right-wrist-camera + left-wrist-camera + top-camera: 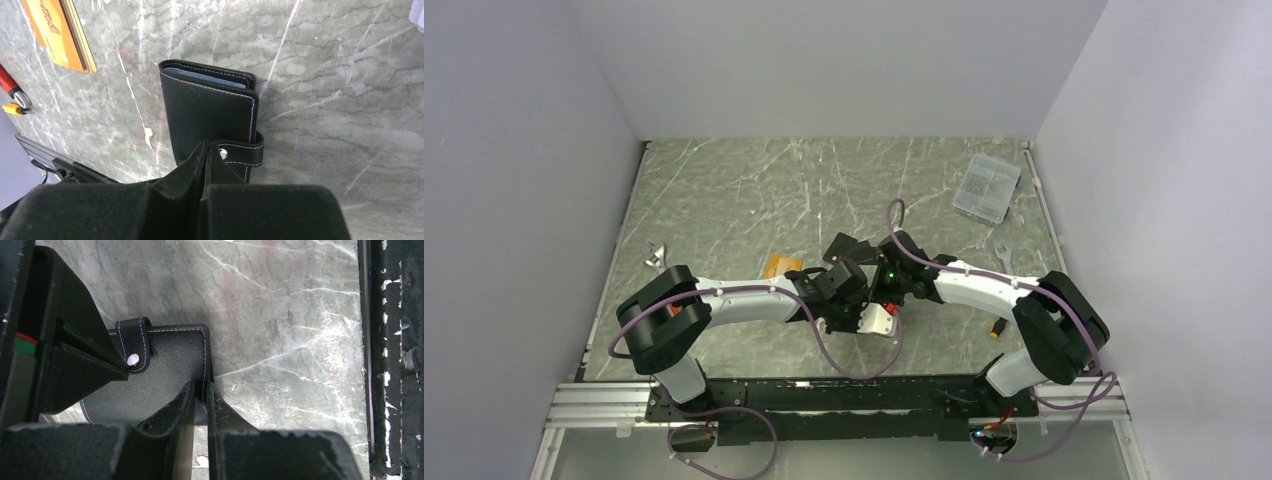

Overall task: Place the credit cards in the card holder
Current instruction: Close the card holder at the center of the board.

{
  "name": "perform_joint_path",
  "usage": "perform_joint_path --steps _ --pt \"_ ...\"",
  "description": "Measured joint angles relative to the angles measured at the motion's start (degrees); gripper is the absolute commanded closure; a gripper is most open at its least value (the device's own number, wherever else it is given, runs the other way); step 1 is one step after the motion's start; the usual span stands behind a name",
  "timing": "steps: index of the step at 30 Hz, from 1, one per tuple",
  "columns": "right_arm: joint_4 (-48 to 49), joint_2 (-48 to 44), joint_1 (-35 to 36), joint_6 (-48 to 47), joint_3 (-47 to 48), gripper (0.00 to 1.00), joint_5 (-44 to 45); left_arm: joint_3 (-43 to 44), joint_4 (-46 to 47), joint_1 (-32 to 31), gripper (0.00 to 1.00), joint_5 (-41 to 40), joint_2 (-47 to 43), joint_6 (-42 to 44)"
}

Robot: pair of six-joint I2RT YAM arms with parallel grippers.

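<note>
The card holder (210,112), a black leather wallet, lies folded shut on the table, its snap tab (239,153) wrapped over one edge. A grey-blue edge shows inside its far end. My left gripper (201,390) is shut on the holder's stitched edge (165,365). My right gripper (206,147) is shut, its tips resting on the holder beside the snap button. Its fingers (75,365) also show in the left wrist view. An orange-gold credit card (57,30) lies apart on the table, also seen from above (782,266). The silver-grey and black cards are not in view. From above, both grippers (864,290) partly hide the holder.
A clear plastic box (987,187) sits at the back right. Wrenches lie at the left (656,255) and right (1002,255). A red-handled tool (10,86) and a small yellow one (12,109) lie near the front rail (372,360).
</note>
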Motion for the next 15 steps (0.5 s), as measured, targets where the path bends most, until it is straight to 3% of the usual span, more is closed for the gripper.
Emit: perform_joint_path --steps 15 --pt "2.19 0.13 1.01 1.14 -0.92 1.00 2.38 0.55 -0.81 0.00 0.89 0.04 0.22 0.00"
